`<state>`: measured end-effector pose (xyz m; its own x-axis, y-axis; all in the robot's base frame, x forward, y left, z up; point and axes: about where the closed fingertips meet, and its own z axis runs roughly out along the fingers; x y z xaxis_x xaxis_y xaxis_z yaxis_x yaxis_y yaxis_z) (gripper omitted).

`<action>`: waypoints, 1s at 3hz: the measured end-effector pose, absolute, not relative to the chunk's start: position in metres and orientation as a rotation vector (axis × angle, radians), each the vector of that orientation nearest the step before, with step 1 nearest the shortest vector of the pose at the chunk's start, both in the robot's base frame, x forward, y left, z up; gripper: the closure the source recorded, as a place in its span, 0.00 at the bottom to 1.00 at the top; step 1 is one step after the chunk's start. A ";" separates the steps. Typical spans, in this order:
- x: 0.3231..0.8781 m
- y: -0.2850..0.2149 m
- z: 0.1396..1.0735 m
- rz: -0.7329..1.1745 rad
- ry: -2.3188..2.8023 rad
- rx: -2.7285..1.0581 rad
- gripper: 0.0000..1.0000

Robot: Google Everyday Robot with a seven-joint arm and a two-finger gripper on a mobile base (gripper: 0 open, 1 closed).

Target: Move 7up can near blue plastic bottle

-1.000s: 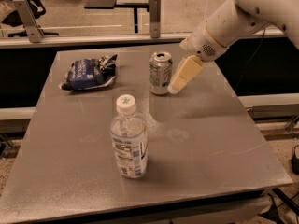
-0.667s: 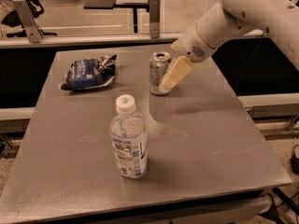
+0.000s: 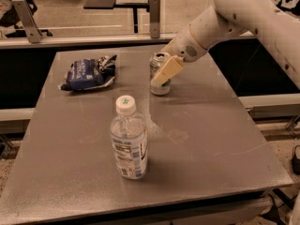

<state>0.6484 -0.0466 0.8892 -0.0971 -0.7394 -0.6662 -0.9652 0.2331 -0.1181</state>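
The 7up can point(image 3: 156, 67) is standing upright toward the far side of the grey table point(image 3: 211, 139). The gripper point(image 3: 161, 78) is sitting right at the can, overlapping its front and right side. The white arm point(image 3: 220, 22) is reaching down to the can from the upper right. The blue plastic bottle point(image 3: 129, 142) is standing upright well in front of the can, a little to its left, white cap on. A dark blue snack bag point(image 3: 88, 74) is lying flat off to the can's left, clearly apart from it.
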 end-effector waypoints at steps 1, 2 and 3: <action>0.644 -0.045 0.895 0.506 1.867 -1.569 0.53; 0.623 -0.052 0.908 0.531 1.830 -1.600 0.84; 0.580 -0.053 0.926 0.614 1.733 -1.667 1.00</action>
